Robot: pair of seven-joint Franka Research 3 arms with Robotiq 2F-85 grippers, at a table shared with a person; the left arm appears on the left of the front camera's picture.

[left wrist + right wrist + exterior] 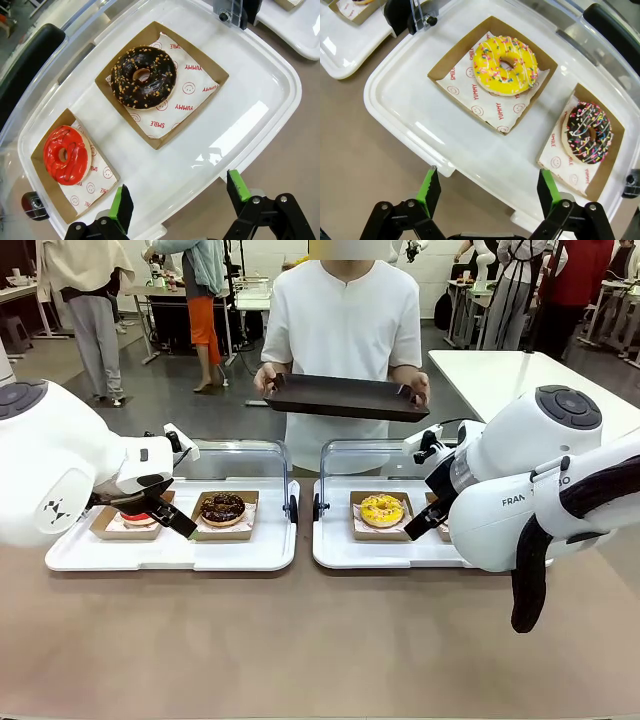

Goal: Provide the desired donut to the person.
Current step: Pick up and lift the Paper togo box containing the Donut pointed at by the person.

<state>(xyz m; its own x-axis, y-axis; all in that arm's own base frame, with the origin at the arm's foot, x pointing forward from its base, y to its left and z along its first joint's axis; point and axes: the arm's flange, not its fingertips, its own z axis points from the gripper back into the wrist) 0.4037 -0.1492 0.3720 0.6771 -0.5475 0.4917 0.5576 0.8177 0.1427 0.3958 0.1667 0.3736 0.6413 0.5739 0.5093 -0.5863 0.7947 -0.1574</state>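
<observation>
The person [345, 330] in a white shirt stands across the table holding a dark brown tray [345, 397] with both hands. A red glazed donut [66, 154] and a chocolate nut donut [143, 76] lie in cardboard trays on the left white tray [240, 100]. A yellow sprinkled donut [506, 65] and a chocolate donut with coloured sprinkles [587, 132] lie on the right white tray [410, 100]. My left gripper [177, 200] hovers open above its tray's front edge. My right gripper [487, 192] hovers open above its own tray's front edge. Both hold nothing.
Each white tray has a clear lid [245, 455] raised at the back. The brown table [300, 640] stretches in front of the trays. A white table [510, 375] stands at the back right. Other people stand far behind.
</observation>
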